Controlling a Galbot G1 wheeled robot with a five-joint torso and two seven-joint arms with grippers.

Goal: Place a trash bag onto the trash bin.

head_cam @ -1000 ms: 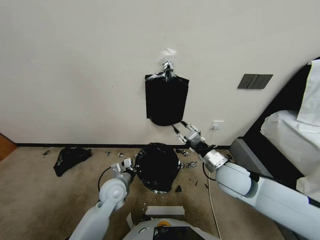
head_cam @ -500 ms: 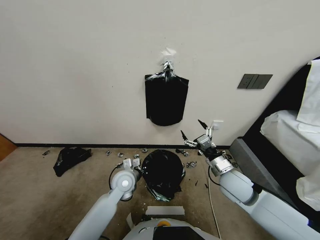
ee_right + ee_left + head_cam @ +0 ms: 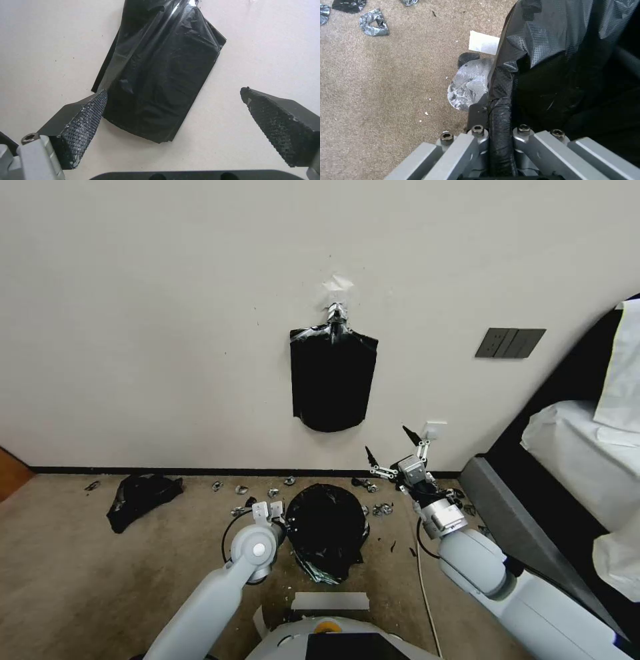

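Left end effector (image 3: pixel 272 511) sat at the near-left rim of the trash bin, its fingers (image 3: pixel 476 140) pinched on a rolled fold of the trash bag (image 3: pixel 327 527) — the wrist view showed the black film clamped between them. That bag draped over the trash bin and covered it so fully that no cream wall could be made out; the bin's inside looked dark, and I could not tell whether anything lay in it. Right end effector (image 3: pixel 395 447) hung above and to the right of the bin, jaws spread wide and gripping nothing, aimed at the wall. One flat black sheaf (image 3: pixel 332 380) hung from a silver clip (image 3: pixel 336 312) on that wall, straight above the bin. One squashed black heap (image 3: pixel 141 497) lay on the carpet (image 3: pixel 80 580) well to the bin's left — small foil scraps (image 3: pixel 383 509) were scattered behind the bin. No writing could be read.
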